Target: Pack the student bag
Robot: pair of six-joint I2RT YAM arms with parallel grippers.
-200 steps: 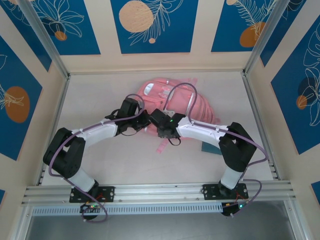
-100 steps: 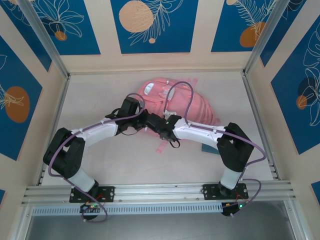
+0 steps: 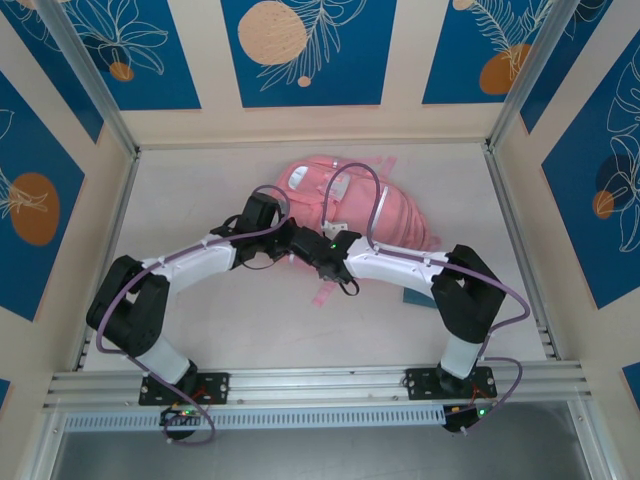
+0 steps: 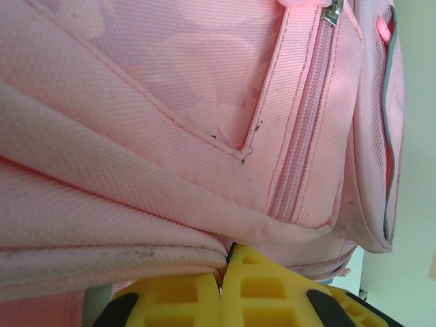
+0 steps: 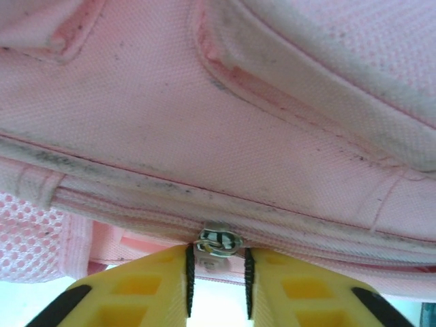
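Note:
The student bag is a big pink backpack lying at the back middle of the table. My left gripper is at its near edge. In the left wrist view its yellow fingers are pressed together on a fold of the bag's pink fabric. My right gripper is close beside it. In the right wrist view its jaws stand a narrow gap apart around a metal zipper pull on the bag's seam, with light showing between the pads below the pull.
A teal case lies on the table to the right, partly under my right arm. A pink strap trails from the bag toward the near side. Metal frame rails border the table left and right.
My right gripper has shifted slightly at the bag's edge beside the left gripper, and its jaws have narrowed around the zipper pull. The left arm has held still.

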